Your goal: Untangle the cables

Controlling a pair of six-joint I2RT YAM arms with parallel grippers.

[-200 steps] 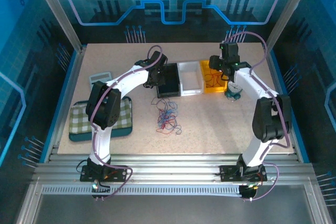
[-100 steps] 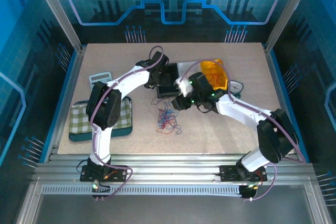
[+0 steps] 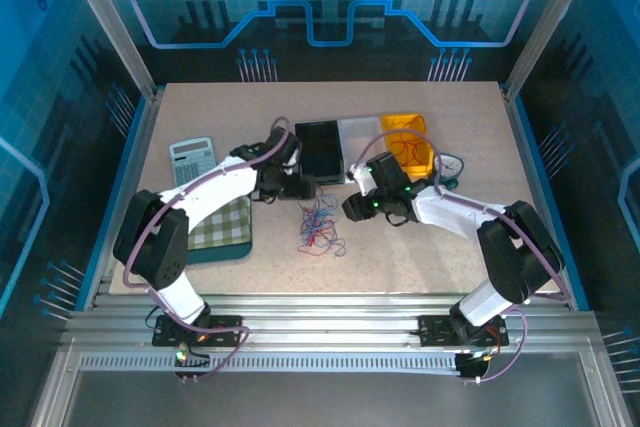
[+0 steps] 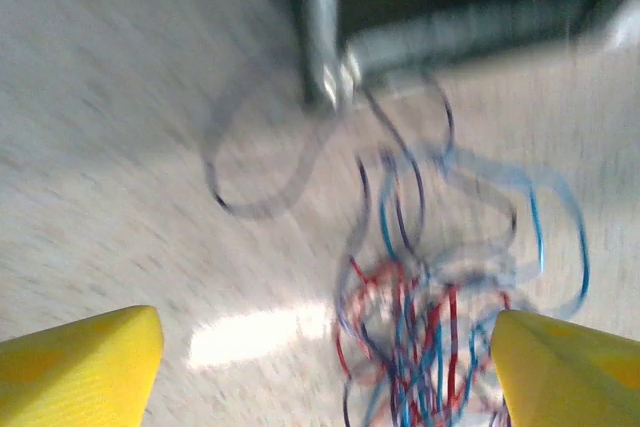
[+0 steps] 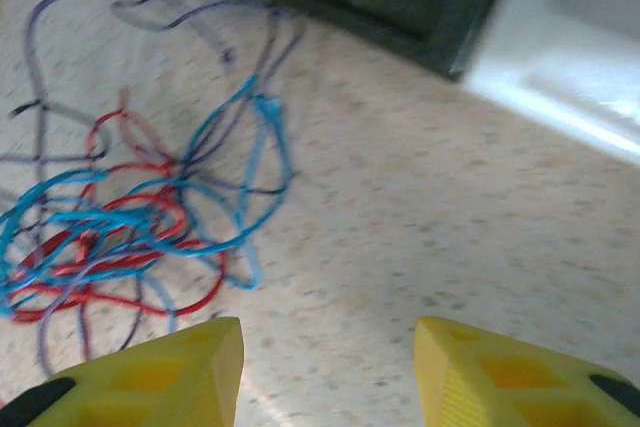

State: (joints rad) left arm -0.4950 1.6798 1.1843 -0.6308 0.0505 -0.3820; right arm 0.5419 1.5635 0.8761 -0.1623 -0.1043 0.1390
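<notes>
Left claw (image 4: 325,372) is spread wide and right claw (image 5: 328,382) is half open, both holding nothing, low on 2 sides of the cables (image 3: 318,227), which lie in a messy pile on the table (image 3: 420,257) by the black box (image 3: 320,147), probably ready to grab strands.

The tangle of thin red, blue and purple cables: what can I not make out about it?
- Top external: the thin red, blue and purple cables are too small to follow single strands.
- Left wrist: motion blur smears them; the bottom edge cuts them off.
- Right wrist: the left edge cuts them.
</notes>
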